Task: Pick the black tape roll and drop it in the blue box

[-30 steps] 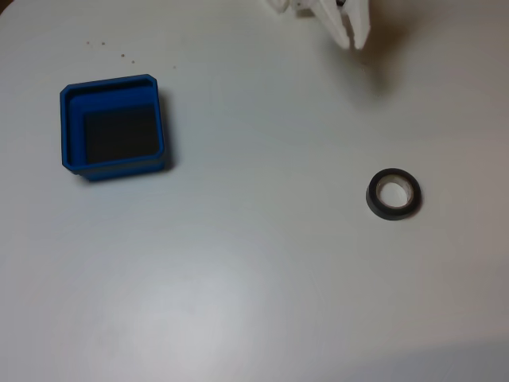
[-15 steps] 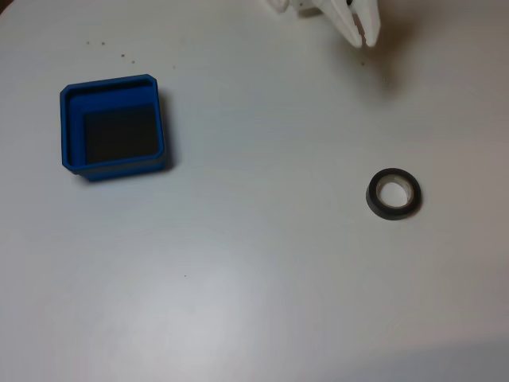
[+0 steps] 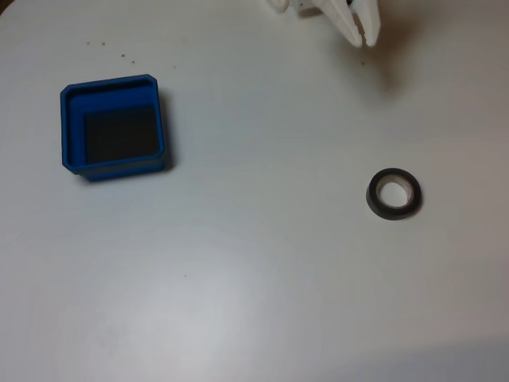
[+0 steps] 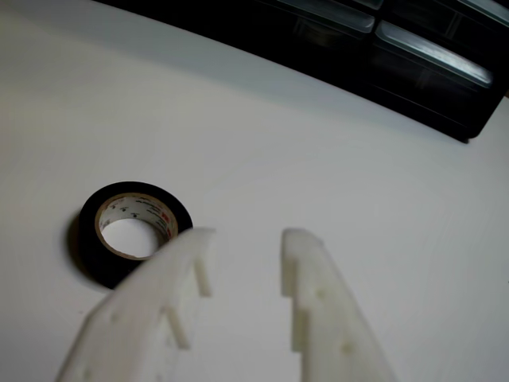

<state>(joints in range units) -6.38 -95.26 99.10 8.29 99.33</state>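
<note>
In the fixed view we see the small flat black tape roll with pale beige inner core (image 3: 393, 193) lying flat on the plain white table (image 3: 262, 263), right of centre and well apart from everything else. The square bright-blue plastic box w/ low thick walls and a dark floor (image 3: 113, 89) sits far over on the left, upper half of the view, nothing inside it that we can make out. A few tiny dark specks (image 3: 111, 49) dot the table just beyond the box's far edge.

The white plastic two-finger gripper (image 3: 362, 36) pokes in at the top edge of the fixed view, right of centre, tips pointing down into the scene. It's off the tape roll, well apart from it, w/ a soft shadow on the table just beside its tips. From that angle we can't judge the jaw gap.

In the wrist view we get it clearly: the gripper (image 4: 242, 237) has its two white fingers spread, bare table showing btwn them, nothing held. The fingers rise from the bottom edge, each w/ small ribs on the inner face. The tape roll (image 4: 97, 247) lies flat to the left of the left finger, whose tip overlaps the roll's right rim in the picture; whether they touch we can't tell from this view. Printed marks show on the beige core, too small to read. Along the far edge of the table runs a dark, glossy black unit w/ drawer-like fronts (image 4: 413, 64), top right.
</note>
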